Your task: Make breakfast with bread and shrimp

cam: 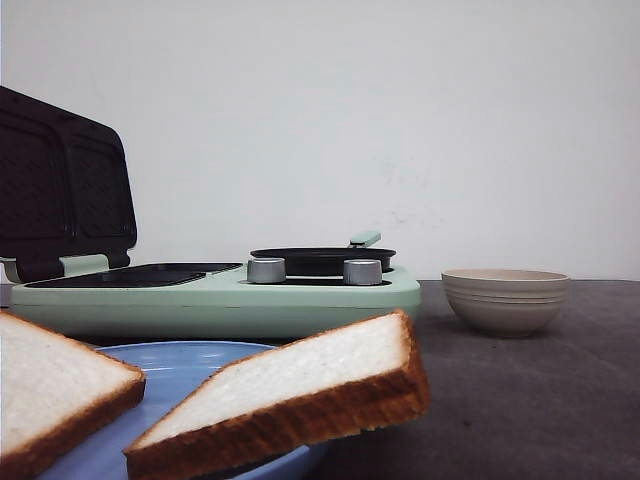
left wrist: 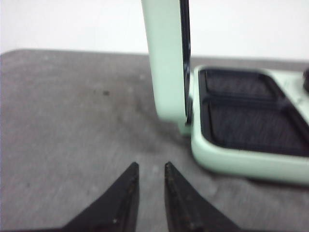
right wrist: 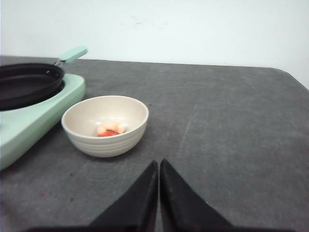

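Note:
Two thick bread slices lie on a blue plate (cam: 180, 362) at the near edge of the front view: one (cam: 50, 385) on the left and one (cam: 300, 385) tilted over the plate's right rim. A pinkish shrimp (right wrist: 111, 129) with a red tail lies in the beige bowl (right wrist: 105, 142), also seen in the front view (cam: 505, 305). My right gripper (right wrist: 159, 163) is shut and empty, just short of the bowl over the table. My left gripper (left wrist: 150, 166) is slightly open and empty over bare table beside the machine's hinge corner. Neither gripper shows in the front view.
A mint-green breakfast maker (cam: 220, 300) stands behind the plate. Its lid (cam: 60, 185) is up and its dark grill plate (left wrist: 251, 116) is bare. A black pan (cam: 320, 260) sits on its right half, behind two silver knobs (cam: 266, 270). The table is dark grey.

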Controlling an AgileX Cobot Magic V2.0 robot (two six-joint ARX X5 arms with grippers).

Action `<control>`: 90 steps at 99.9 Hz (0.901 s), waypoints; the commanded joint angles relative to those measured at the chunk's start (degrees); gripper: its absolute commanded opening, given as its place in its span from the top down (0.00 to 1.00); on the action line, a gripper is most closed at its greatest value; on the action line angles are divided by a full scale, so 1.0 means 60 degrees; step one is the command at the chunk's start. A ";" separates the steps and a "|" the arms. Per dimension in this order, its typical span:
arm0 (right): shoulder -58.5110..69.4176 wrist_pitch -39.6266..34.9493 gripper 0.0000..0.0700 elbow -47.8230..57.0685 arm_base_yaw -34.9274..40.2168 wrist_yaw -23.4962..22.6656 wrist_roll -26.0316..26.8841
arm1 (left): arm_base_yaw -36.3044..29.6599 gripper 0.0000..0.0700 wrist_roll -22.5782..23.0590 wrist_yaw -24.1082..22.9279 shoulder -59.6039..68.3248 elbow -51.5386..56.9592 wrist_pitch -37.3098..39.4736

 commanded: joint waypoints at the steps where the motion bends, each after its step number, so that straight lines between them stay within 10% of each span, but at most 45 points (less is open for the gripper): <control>1: -0.0018 0.0310 1.00 0.0022 0.0015 0.0033 0.0911 | 0.0007 0.98 -0.1002 -0.0073 -0.0007 -0.0040 0.0138; 32: 0.0084 -0.0044 1.00 0.1290 0.0011 0.0291 0.2554 | 0.0004 0.98 -0.2918 0.0229 0.0175 0.0900 -0.0670; 90: 0.5089 -0.2820 1.00 0.4856 0.0015 -0.1410 0.3169 | 0.0004 0.98 -0.2892 0.2153 0.5136 0.5810 -0.4160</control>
